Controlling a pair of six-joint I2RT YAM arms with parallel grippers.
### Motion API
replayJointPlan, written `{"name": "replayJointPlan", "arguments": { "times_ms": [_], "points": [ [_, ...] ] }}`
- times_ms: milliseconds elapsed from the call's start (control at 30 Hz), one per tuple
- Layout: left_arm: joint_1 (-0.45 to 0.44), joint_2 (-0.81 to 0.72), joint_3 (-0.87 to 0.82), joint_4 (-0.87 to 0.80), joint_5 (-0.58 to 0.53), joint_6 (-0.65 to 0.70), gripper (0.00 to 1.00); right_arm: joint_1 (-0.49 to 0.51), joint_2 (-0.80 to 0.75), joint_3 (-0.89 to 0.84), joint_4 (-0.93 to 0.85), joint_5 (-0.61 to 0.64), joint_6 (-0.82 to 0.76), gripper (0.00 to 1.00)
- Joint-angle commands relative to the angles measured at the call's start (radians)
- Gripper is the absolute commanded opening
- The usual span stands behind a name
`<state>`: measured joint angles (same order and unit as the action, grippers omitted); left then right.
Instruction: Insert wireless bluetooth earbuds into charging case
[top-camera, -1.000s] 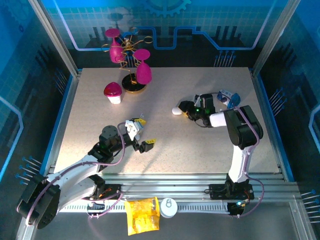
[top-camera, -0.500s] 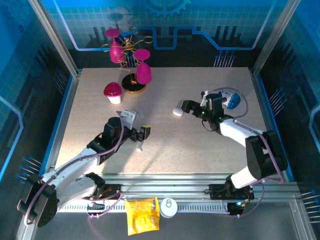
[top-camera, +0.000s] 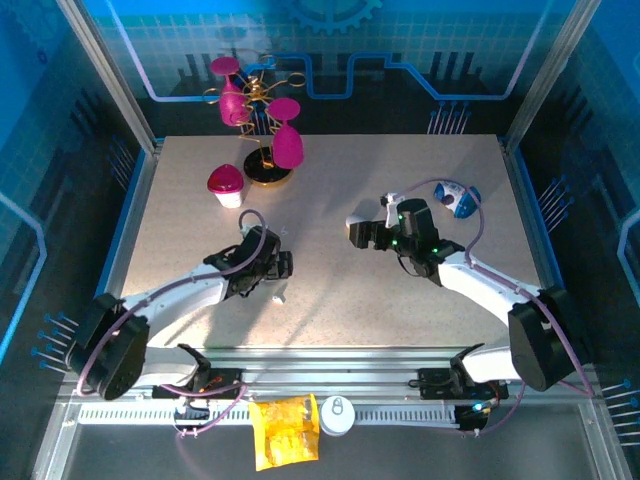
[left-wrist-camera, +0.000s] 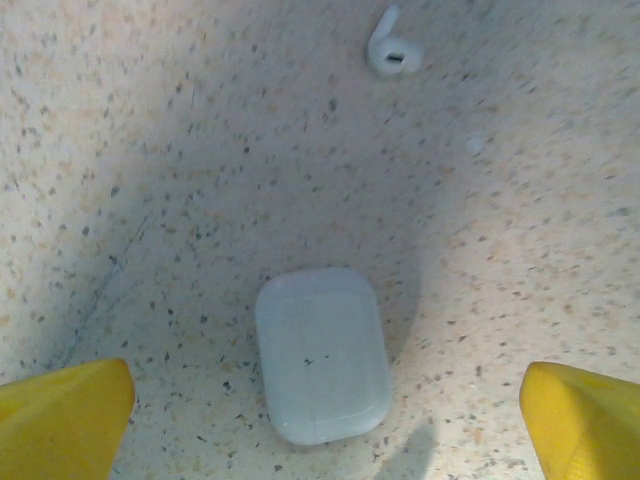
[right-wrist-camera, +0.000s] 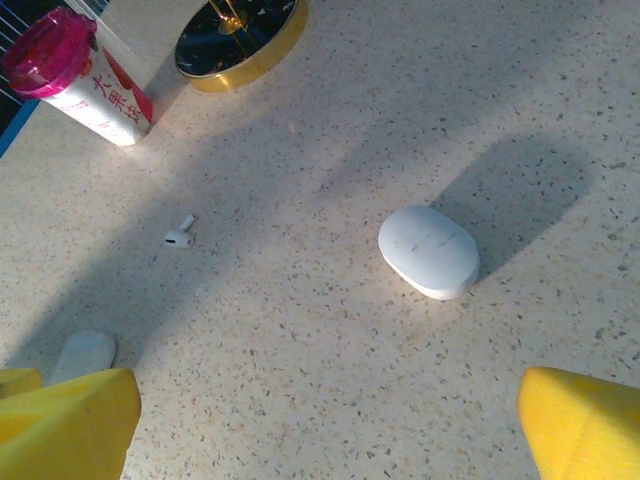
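As left end effector (left-wrist-camera: 325, 420) and right end effector (right-wrist-camera: 325, 415) gape, rounded-square case (left-wrist-camera: 322, 355) and oval case (right-wrist-camera: 429, 251) lie closed.

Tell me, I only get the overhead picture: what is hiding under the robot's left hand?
Observer: A white rounded case lies flat on the table, between the wide-open yellow fingertips of the left hand, touching neither.
Visitor: And the little earbuds?
Observer: One earbud lies loose on the table past that case, not in it.
Visitor: What about the right hand?
Observer: The right hand is open too, facing a second, pebble-shaped case whose lid seems shut.
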<state>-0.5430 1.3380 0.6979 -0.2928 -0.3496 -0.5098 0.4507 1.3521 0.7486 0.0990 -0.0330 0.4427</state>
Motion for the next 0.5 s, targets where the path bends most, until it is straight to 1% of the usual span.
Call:
{"name": "replayJointPlan", "arguments": {
  "times_ms": [0, 100, 333, 467],
  "points": [
    [-0.009, 0.052, 0.048, -0.049, -0.014, -0.070, 0.97, 0.010, -0.024, -0.023, -0.018, 0.020, -0.019, 0.97],
    [-0.010, 0.095, 0.057, -0.044, -0.005, -0.088, 0.95, 0.009, -0.023, -0.026, -0.022, 0.021, -0.018, 0.97],
    [-0.021, 0.178, 0.096, -0.065, -0.010, -0.101, 0.81, 0.009, -0.024, -0.029, -0.022, 0.025, -0.020, 0.97],
    [-0.029, 0.206, 0.106, -0.073, -0.011, -0.105, 0.78, 0.009, -0.025, -0.033, -0.019, 0.028, -0.017, 0.96]
  ]
}}
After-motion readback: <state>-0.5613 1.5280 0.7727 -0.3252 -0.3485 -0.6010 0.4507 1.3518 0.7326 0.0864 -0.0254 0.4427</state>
